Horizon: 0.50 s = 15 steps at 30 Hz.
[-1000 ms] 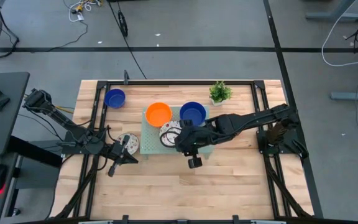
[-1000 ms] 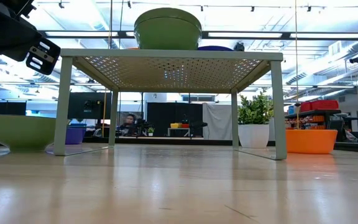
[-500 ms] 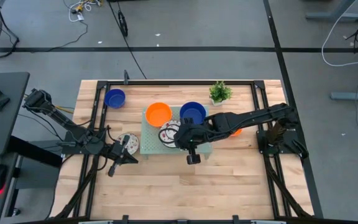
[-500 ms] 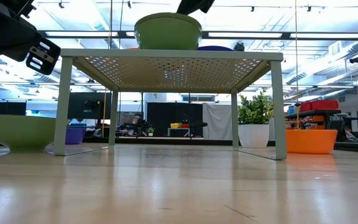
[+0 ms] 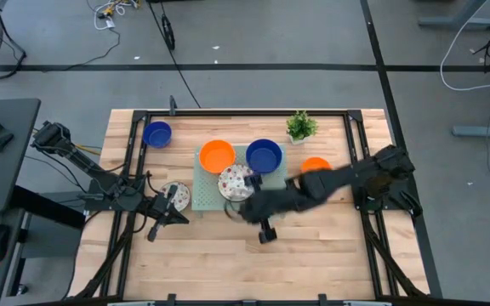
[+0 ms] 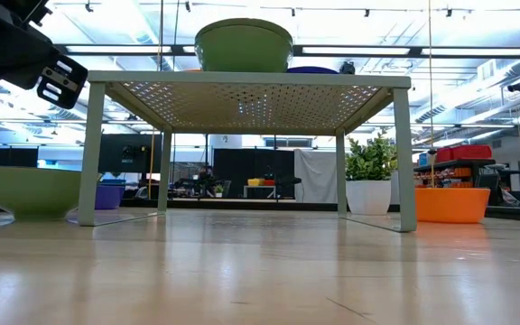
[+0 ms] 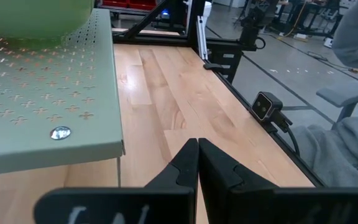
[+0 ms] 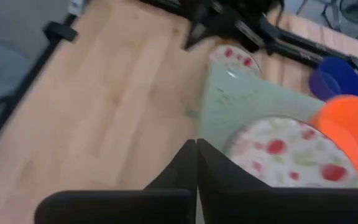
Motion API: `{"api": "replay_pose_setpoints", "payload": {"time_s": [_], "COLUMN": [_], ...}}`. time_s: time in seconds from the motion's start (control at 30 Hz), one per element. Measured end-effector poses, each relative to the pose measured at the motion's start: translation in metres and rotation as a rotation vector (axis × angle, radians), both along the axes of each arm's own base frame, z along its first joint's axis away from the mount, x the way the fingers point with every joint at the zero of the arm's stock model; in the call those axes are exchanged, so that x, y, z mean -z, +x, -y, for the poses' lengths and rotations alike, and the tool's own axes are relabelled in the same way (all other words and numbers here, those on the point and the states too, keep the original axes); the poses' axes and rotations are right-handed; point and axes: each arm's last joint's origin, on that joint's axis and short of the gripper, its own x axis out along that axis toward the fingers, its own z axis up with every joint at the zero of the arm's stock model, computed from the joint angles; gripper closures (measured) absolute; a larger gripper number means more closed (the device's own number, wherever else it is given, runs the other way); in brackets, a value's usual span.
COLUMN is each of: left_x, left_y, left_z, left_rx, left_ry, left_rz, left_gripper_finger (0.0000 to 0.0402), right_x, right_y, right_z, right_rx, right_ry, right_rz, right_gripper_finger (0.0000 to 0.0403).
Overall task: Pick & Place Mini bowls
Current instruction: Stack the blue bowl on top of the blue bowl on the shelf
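Three mini bowls stand on the pale green tray (image 5: pixel 204 189): an orange one (image 5: pixel 218 155), a dark blue one (image 5: pixel 264 155) and a red-speckled one (image 5: pixel 236 181). Three more rest on the table: blue (image 5: pixel 156 133) at the far left, speckled (image 5: pixel 177 195) left of the tray, orange (image 5: pixel 316 166) to its right. My right gripper (image 5: pixel 235 208) (image 8: pixel 196 146) is shut on nothing, just off the tray's near edge, the speckled bowl (image 8: pixel 284 155) ahead of it. My left gripper (image 5: pixel 177 212) (image 7: pixel 197 146) is shut and waits near the left speckled bowl.
A small potted plant (image 5: pixel 301 126) stands at the far right of the table. The tray stands on legs (image 6: pixel 93 153) with room under it. Bare wood lies along the near side (image 5: pixel 253 263). A person in grey sits beyond the table's edge (image 7: pixel 347 149).
My right gripper has drawn back from over the speckled bowl on the tray toward the table's near edge. The bowl stays on the tray and now shows almost whole from above. In the low view the dark gripper above that bowl has gone.
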Motion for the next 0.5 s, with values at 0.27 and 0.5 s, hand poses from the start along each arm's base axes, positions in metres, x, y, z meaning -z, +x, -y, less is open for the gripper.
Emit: {"api": "replay_pose_setpoints", "payload": {"time_s": [0.27,0.5], "left_x": [-0.002,-0.034], "left_y": [-0.004,-0.009], "left_z": [0.007,0.024], "left_rx": [0.056,0.091], "left_ry": [0.028,0.103], "left_rz": [0.019,0.000], "left_gripper_finger": [0.0392,0.0397], "right_x": [0.040,0.105], "right_y": [-0.030,-0.069], "right_z": [-0.088,-0.141], "right_rx": [-0.094,-0.207], "right_ry": [0.035,0.151], "right_rz": [0.101,0.244], "right_gripper_finger": [0.0399,0.0398]}}
